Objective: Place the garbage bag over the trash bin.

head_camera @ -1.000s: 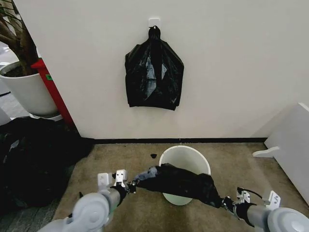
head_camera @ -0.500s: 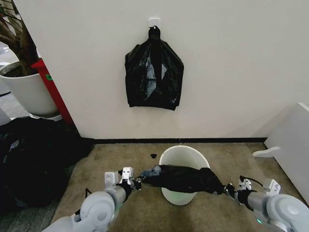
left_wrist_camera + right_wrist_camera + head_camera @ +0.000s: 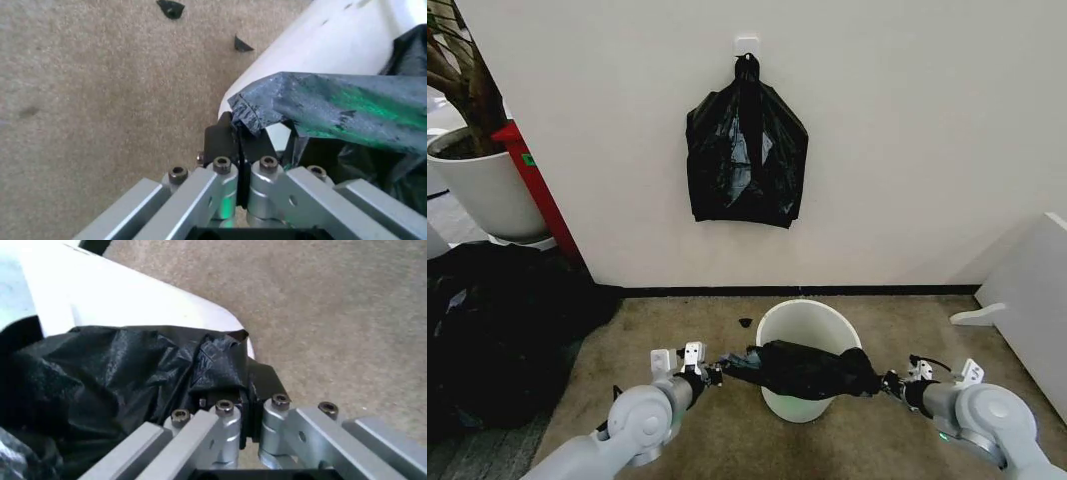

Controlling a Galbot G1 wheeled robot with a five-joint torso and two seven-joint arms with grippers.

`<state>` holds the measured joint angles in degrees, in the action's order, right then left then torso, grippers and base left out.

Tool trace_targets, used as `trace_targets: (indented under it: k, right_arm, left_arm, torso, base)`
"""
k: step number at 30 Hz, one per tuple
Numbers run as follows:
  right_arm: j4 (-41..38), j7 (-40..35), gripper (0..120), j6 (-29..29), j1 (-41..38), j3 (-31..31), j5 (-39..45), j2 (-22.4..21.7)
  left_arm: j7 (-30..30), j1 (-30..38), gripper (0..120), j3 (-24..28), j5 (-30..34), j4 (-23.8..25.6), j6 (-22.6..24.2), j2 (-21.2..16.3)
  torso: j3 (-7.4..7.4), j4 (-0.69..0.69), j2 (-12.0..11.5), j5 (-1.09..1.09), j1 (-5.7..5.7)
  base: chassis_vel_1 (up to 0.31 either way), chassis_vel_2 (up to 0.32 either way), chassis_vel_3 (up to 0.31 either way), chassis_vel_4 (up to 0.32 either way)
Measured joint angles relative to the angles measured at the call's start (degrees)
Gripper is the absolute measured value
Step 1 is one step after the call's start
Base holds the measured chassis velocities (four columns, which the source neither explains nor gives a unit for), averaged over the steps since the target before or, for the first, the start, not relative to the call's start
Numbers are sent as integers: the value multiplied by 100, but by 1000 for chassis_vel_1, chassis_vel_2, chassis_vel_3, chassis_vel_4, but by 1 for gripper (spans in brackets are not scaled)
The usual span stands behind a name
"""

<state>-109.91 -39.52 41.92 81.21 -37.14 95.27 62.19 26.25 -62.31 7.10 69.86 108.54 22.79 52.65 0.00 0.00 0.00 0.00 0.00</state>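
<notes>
Both sets of jaws are pinched shut on the garbage bag (image 3: 807,368), one at each end. Over the last second the bag has come down and levelled, now stretched across the mouth of the trash bin (image 3: 810,320), so it looks lined up for lowering. The left gripper (image 3: 718,373) holds just left of the rim, the right gripper (image 3: 889,384) just right, both arms reaching forward low.

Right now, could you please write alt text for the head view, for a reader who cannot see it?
Two robot arms stretch a black garbage bag across the rim of a cream-white trash bin on carpet, the left tool shut on one end and the right tool on the other. Behind, a black bag bundle hangs from a wall hook.
</notes>
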Motion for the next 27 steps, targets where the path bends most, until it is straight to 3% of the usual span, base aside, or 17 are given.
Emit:
trace_targets:
  k: [14,23,27]
  right_arm:
    - [380,-19,0,-3,-261,63,-120,151]
    - [254,1,0,-4,-198,35,-140,195]
    - [-8,101,15,-4,-19,9,-303,165]
  left_arm:
    - [-232,197,0,151,-325,-892,-63,611]
    - [-252,46,0,122,-416,-783,-63,598]
    - [-228,-83,0,54,-556,-547,113,502]
  torso:
    - [0,-1,0,1,0]
    - [0,-1,0,0,0]
    - [0,0,0,0,0]
  base:
    - [0,0,0,0]
    - [0,0,0,0]
    - [0,0,0,0]
